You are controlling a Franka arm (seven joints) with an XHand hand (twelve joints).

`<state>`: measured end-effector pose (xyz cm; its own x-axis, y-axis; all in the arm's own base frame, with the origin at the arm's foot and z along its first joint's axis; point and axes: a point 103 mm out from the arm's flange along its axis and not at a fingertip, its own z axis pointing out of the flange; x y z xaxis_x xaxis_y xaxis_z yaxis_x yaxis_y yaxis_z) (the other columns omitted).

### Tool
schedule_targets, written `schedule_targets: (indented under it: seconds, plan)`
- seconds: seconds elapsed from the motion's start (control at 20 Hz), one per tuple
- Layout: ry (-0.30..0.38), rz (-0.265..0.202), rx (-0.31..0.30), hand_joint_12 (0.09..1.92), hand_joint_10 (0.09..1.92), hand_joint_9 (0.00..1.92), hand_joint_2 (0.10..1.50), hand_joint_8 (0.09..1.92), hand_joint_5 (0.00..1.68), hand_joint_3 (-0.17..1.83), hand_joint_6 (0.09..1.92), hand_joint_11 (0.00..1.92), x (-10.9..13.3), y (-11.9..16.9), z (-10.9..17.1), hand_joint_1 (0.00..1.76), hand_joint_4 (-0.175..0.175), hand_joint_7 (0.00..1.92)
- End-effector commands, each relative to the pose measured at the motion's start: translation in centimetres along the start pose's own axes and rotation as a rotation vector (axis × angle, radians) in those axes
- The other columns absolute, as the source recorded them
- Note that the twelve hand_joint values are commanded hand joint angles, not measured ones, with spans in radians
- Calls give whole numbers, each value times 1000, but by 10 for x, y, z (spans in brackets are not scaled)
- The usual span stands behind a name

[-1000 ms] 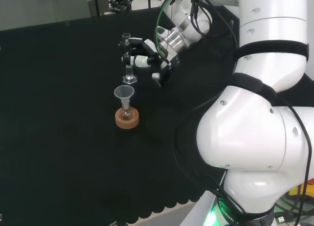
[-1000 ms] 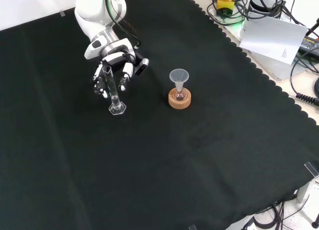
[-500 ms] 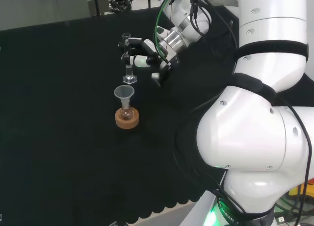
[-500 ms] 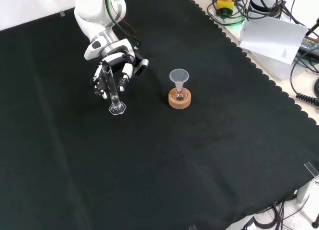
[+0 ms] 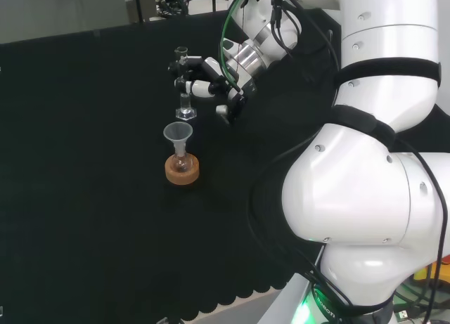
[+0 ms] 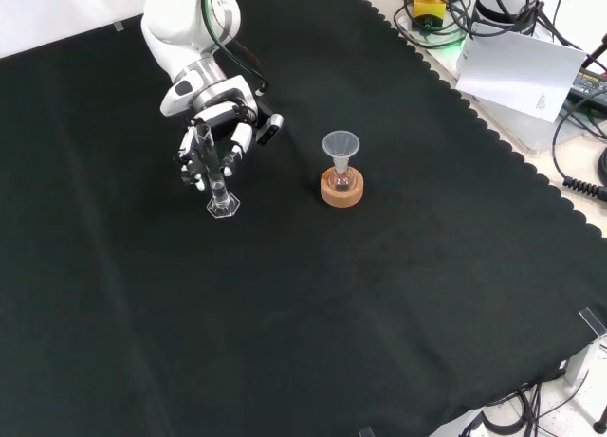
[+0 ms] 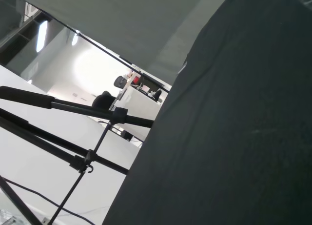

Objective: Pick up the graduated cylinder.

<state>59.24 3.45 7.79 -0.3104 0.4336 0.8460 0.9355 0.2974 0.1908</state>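
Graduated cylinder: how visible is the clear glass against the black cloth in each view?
Head view: graduated cylinder faint, mostly rim and base glints beside the hand. Front view: tube outline and hexagonal base clearer. Wrist view: dark cloth and a bright, washed-out room behind.

Matt black cloth (image 6: 379,295) covering the desk, clear glassy graduated cylinder (image 6: 214,176) catching light, glossy white and black plastic robot hand (image 6: 220,124) shining, rough brown cork ring (image 6: 341,191) showing, translucent funnel (image 6: 340,146) glinting
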Motion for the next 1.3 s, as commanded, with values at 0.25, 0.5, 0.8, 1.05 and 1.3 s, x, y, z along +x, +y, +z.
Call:
schedule_targets:
  seconds: [0.25, 0.5, 0.8, 1.05, 1.3]
  plan:
    - [-228, 55, 2, 822, 247, 1281, 1144, 1050, 912, -2, 1093, 1182, 8, 1, -3, 1241, -175, 936]
    - [-389, 47, 79, 743, 129, 1420, 1106, 971, 988, -2, 993, 1248, 17, 0, -16, 1266, -175, 1020]
    - [-450, 61, 96, 726, 95, 1463, 1095, 934, 1011, -3, 957, 1265, 27, -9, -36, 1271, -175, 1045]
    - [-491, 74, 116, 723, 90, 1467, 1094, 929, 1013, -3, 953, 1266, 44, -20, -52, 1271, -175, 1048]
    - [-540, 88, 127, 720, 87, 1466, 1093, 926, 1015, -3, 950, 1267, 65, -39, -66, 1272, -175, 1050]
